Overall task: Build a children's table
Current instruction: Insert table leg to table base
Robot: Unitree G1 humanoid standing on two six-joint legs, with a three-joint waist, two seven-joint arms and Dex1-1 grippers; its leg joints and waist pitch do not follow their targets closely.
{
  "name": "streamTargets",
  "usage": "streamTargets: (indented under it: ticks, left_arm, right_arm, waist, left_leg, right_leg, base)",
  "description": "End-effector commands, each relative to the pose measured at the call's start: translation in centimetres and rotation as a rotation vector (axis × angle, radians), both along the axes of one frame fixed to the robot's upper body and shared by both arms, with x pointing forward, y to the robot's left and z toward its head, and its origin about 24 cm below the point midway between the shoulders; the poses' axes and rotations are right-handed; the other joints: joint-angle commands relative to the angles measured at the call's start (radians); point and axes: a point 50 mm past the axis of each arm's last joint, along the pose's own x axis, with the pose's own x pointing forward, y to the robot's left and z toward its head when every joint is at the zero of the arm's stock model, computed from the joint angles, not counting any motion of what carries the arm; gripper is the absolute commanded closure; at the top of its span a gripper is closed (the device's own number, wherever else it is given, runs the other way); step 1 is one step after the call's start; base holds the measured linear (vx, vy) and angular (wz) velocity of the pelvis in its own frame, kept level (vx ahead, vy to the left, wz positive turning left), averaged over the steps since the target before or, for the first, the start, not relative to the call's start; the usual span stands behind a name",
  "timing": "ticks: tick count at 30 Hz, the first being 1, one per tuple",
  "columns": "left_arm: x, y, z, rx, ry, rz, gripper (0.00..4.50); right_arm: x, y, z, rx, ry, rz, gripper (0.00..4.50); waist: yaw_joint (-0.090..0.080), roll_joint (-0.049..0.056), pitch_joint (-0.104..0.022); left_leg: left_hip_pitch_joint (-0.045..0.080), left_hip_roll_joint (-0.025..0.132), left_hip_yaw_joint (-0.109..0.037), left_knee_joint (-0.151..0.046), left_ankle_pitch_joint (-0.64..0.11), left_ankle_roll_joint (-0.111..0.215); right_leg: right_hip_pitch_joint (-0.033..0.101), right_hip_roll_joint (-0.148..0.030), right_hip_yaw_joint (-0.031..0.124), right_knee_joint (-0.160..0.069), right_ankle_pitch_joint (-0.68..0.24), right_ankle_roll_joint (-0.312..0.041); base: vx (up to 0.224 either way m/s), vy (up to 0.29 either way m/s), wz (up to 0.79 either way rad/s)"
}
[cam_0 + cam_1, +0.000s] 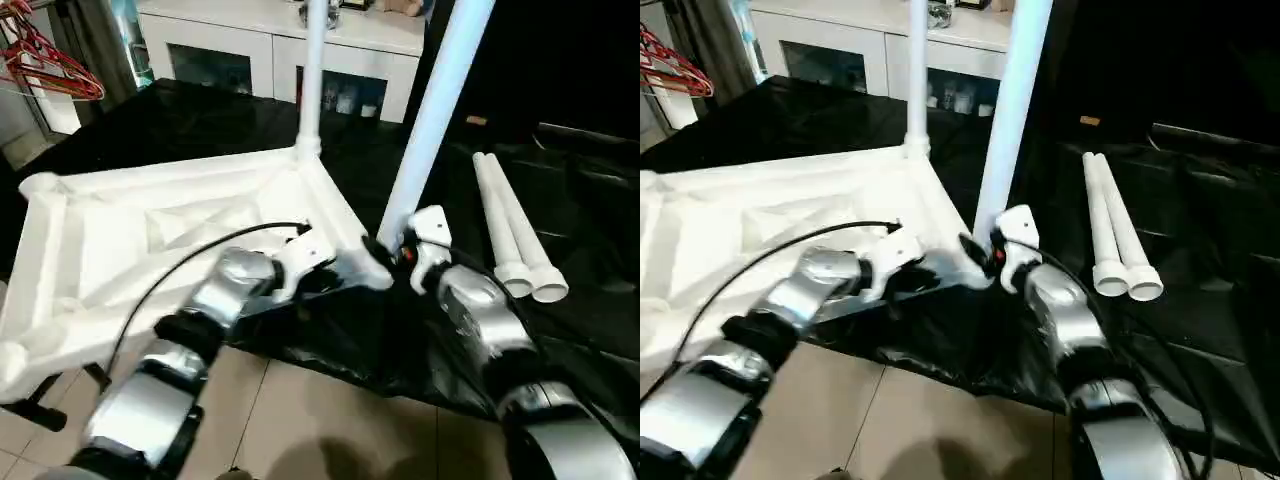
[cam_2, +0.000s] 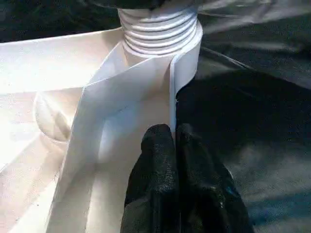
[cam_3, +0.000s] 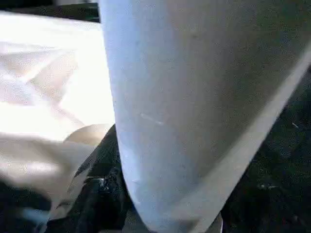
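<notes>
Right tool [image 1: 385,250] grips upright leg [image 1: 432,110].

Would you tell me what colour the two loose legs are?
White; the two loose legs show best in the left eye view.

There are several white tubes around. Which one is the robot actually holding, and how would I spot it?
Find the big white table top lying ribbed side up on the black sheet. At its near right corner a leg rises, leaning right, with the right gripper around its base. The far-corner leg stands untouched, and two spare legs lie flat to the right.
</notes>
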Motion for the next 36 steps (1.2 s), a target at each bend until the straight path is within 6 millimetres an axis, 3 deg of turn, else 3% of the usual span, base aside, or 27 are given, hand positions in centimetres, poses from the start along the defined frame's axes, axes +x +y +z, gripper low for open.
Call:
streamTargets:
  ticks: [1,9,16,20,21,24,28,32,33,35,36]
  left_arm:
    - [0.8,-2.5,2.8,-0.083,-0.115,-0.019,4.5]
    - [0.4,-2.6,2.3,-0.058,-0.11,-0.052,4.5]
    - [0.4,-2.1,2.5,-0.061,-0.106,-0.065,4.5]
    - [0.4,-1.9,2.5,-0.058,-0.106,-0.069,4.5]
    - [0.4,-1.7,2.4,-0.055,-0.105,-0.072,4.5]
    - [0.3,-1.2,2.4,-0.05,-0.103,-0.091,4.5]
    - [0.3,-0.9,2.4,-0.048,-0.1,-0.113,4.5]
    - [0.1,-0.6,2.5,-0.048,-0.097,-0.145,4.5]
    - [0.0,-0.5,2.4,-0.049,-0.089,-0.166,4.5]
    - [-0.2,-0.3,2.4,-0.045,-0.08,-0.204,4.5]
    - [-0.3,-0.2,2.4,-0.044,-0.078,-0.21,4.5]
  right_arm:
    - [-2.3,0.5,-4.9,-0.025,0.253,-0.041,2.54]
    - [-1.9,1.7,-4.6,0.039,0.277,-0.05,2.54]
    - [-1.8,1.4,-4.6,0.034,0.302,-0.033,2.54]
    - [-1.7,1.4,-4.5,0.044,0.299,-0.024,2.54]
    - [-1.7,1.3,-4.4,0.039,0.291,-0.015,2.19]
    - [-1.2,1.1,-3.5,0.075,0.243,0.002,1.84]
    - [-0.8,1.0,-2.5,0.105,0.186,0.043,1.4]
    - [-0.5,0.6,-1.4,0.131,0.118,0.101,1.03]
    - [-0.5,0.3,-0.9,0.135,0.09,0.143,0.95]
    - [-0.7,-0.2,-0.5,0.125,0.057,0.207,0.81]
    - [-0.7,-0.3,-0.4,0.122,0.052,0.219,0.71]
  waist:
    - [-0.005,0.008,-0.043]
    - [0.0,0.005,-0.047]
    - [-0.005,0.009,-0.043]
    - [-0.004,0.008,-0.044]
    - [-0.004,0.008,-0.044]
    - [-0.003,0.005,-0.046]
    - [0.001,0.004,-0.051]
    - [0.005,0.004,-0.056]
    - [0.01,0.004,-0.063]
    - [0.015,0.004,-0.074]
    - [0.018,0.003,-0.076]
  left_leg:
    - [0.025,0.056,-0.036,-0.092,-0.48,-0.035]
    - [0.015,0.056,-0.027,-0.097,-0.391,-0.013]
    - [0.019,0.057,-0.033,-0.099,-0.451,-0.028]
    - [0.019,0.058,-0.033,-0.1,-0.448,-0.025]
    - [0.019,0.058,-0.033,-0.101,-0.447,-0.025]
    - [0.017,0.059,-0.032,-0.101,-0.439,-0.024]
    - [0.011,0.061,-0.025,-0.099,-0.357,-0.009]
    - [0.014,0.059,-0.015,-0.092,-0.299,0.009]
    - [0.007,0.059,-0.012,-0.088,-0.24,0.024]
    - [-0.003,0.059,-0.007,-0.074,-0.095,0.07]
    - [-0.002,0.059,-0.006,-0.07,-0.059,0.085]
  right_leg:
    - [0.011,-0.089,0.058,-0.099,-0.502,-0.134]
    - [0.02,-0.087,0.066,-0.085,-0.41,-0.158]
    - [0.015,-0.087,0.063,-0.095,-0.488,-0.135]
    - [0.013,-0.088,0.065,-0.094,-0.482,-0.134]
    - [0.013,-0.088,0.065,-0.094,-0.477,-0.136]
    - [0.015,-0.089,0.067,-0.091,-0.466,-0.14]
    - [0.021,-0.087,0.07,-0.077,-0.34,-0.179]
    - [0.023,-0.087,0.072,-0.069,-0.268,-0.21]
    - [0.033,-0.086,0.071,-0.056,-0.194,-0.221]
    - [0.041,-0.078,0.068,-0.024,0.024,-0.262]
    - [0.042,-0.075,0.066,-0.018,0.077,-0.273]
  base:
    - [0.0,0.0,0.0]
    - [0.0,0.0,0.0]
    - [0.0,0.0,0.0]
    - [0.0,0.0,0.0]
    - [0.0,0.0,0.0]
    - [0.0,0.0,0.0]
    - [0.0,0.0,0.0]
    - [0.0,0.0,0.0]
    - [0.052,-0.013,0.01]
    - [0.026,-0.007,0.0]
    - [0.0,0.0,0.0]
